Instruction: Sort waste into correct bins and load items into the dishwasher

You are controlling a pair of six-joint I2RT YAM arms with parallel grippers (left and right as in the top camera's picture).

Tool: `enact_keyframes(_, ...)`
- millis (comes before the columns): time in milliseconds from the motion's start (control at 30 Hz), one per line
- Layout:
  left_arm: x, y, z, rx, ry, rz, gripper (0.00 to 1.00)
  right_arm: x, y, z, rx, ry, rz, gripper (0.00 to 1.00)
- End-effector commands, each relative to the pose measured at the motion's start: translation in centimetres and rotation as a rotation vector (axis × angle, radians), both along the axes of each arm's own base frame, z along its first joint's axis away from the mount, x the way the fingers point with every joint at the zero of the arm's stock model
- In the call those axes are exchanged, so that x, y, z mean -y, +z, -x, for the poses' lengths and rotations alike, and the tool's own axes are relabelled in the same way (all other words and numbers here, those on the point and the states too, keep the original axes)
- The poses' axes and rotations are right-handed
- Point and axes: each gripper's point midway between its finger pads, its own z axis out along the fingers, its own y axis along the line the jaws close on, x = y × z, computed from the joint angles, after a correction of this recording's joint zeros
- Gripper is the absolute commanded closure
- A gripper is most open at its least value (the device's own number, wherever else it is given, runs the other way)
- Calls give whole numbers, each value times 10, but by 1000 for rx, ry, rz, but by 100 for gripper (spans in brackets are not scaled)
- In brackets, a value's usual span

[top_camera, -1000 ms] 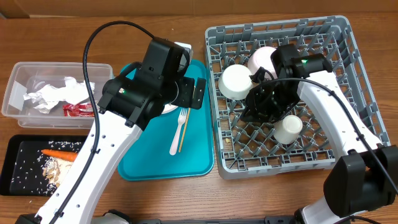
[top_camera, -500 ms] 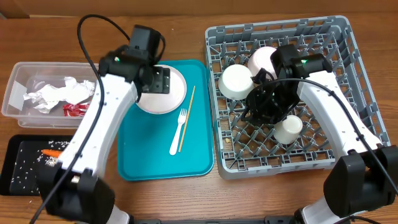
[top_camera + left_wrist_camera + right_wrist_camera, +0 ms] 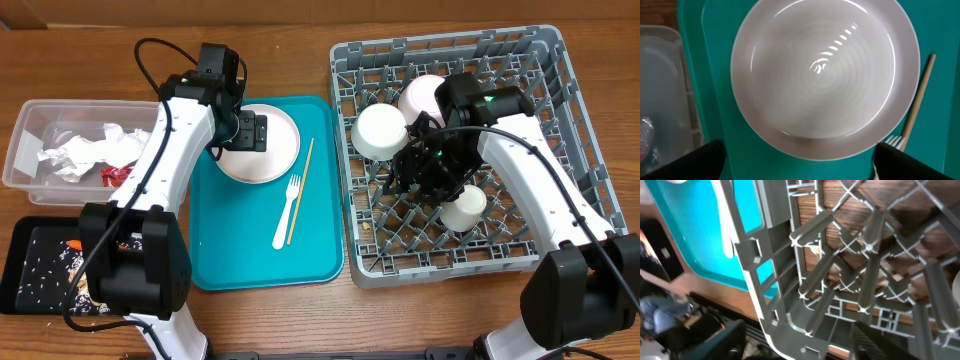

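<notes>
Overhead gives you the whole layout. The grey dish rack (image 3: 520, 60) is at the right of the table (image 3: 300, 20), the teal tray (image 3: 240, 250) is in the middle, and the clear tub (image 3: 20, 150) and black tray (image 3: 25, 240) are at the left.

- **Rack:** two white bowls (image 3: 380, 130) (image 3: 425, 95) touch at the back-left, and a small white cup (image 3: 465, 207) sits further in among the pegs.
- **Tub:** it holds crumpled napkins (image 3: 80, 152) and a red wrapper (image 3: 113, 176).
- **Black tray:** scattered rice (image 3: 40, 280) and a carrot (image 3: 76, 245), mostly hidden by your left arm.
- **Teal tray:** the pale pink plate (image 3: 275, 150) is in the back corner, with the chopstick (image 3: 300, 190) and white fork (image 3: 287, 212) just beside it.

Left wrist shows what overhead cannot.

- The plate (image 3: 825, 75) is glossy with faint concentric rings, and nothing is on it.
- The left fingers (image 3: 690, 162) sit dark in both bottom corners, so your left jaws are spread wide over the plate's near rim and grip nothing. They don't touch it.

Right wrist is a low look along the rack pegs (image 3: 865, 265).

- Wood shows through the lattice, with the teal tray and fork beyond the rack wall.
- The right fingers (image 3: 715, 345) are blurred at the bottom edge. Your right jaws stand apart with nothing between them.
- Overhead shows the cup just beside them, not held.
</notes>
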Motion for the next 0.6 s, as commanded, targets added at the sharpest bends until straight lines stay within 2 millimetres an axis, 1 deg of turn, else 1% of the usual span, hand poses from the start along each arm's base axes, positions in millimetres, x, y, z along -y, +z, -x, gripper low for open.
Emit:
enact_keyframes(0,-20,2,-6,24,13,-104,0,-1,8,-4,41,6,1,18)
enact_keyframes(33,-23,0,-6,23,19,-123,3,-2,9,-6,47,3,-3,12)
enact_keyframes(100,-22,-2,-7,21,24,-115,7,-3,9,-11,57,-21,-5,2)
enact_keyframes(133,-21,-3,-8,24,34,-103,8,-3,9,-13,62,-31,-6,1)
enact_keyframes(200,-14,-7,-15,37,50,-58,12,-5,9,-20,84,-47,-11,1)
enact_keyframes(233,-9,-12,-22,51,44,-34,13,-5,9,-23,98,-48,-15,1)
enact_keyframes(300,-8,-24,-33,66,45,-36,13,-6,9,-25,105,-47,-16,1)
enact_keyframes(400,-15,-47,-36,33,56,-75,15,-5,9,-24,100,-47,-15,1)
enact_keyframes(533,-26,-73,-35,-13,74,-90,13,-6,9,-24,102,-47,-15,1)
enact_keyframes(567,-28,-76,-34,-23,79,-87,11,-6,9,-24,102,-47,-15,1)
